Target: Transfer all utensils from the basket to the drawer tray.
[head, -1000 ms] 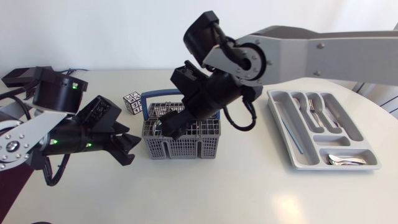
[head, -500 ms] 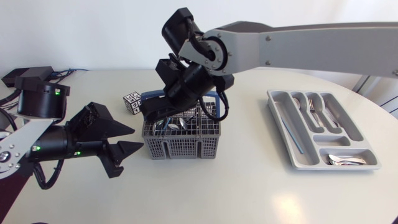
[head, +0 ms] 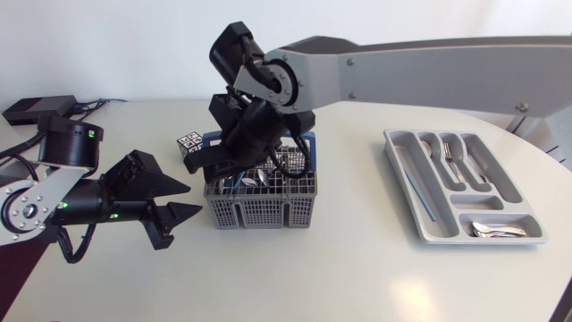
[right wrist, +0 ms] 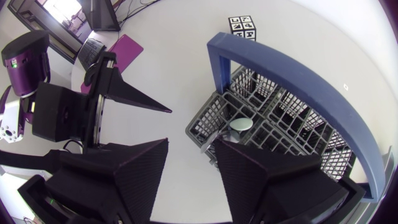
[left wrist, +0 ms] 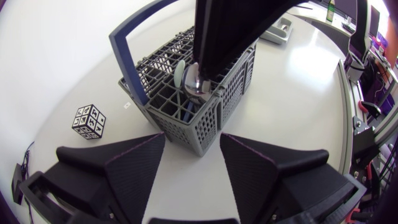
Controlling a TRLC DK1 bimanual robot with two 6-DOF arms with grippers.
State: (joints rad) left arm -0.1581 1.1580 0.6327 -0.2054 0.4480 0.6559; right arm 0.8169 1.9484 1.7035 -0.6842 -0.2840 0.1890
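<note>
The grey basket [head: 286, 210] with a blue handle [head: 214, 137] stands mid-table, spoons [head: 253, 179] lying in its cells. My right gripper [head: 223, 170] hangs over the basket's left end; its fingers stand apart, open, over a corner cell, with a spoon bowl [right wrist: 241, 124] just ahead of my right gripper [right wrist: 191, 143]. My left gripper [head: 192, 199] is open, pointing at the basket's left wall without touching it. Seen from the left wrist, the basket corner [left wrist: 202, 134] lies ahead of my left gripper [left wrist: 193, 137], with a spoon [left wrist: 199, 84] under the right gripper [left wrist: 202, 65]. The grey drawer tray [head: 527, 210] holds cutlery [head: 451, 156].
A small cube with black-and-white markers [head: 189, 146] sits just behind the basket's left end. A black box [head: 36, 109] with cables lies at the far left. Bare tabletop lies between the basket and the tray, and along the front.
My right gripper moved left along the basket to its left end, stayed at about the same height above it, and its fingers narrowed. The left arm shifted slightly and still points at the basket.
</note>
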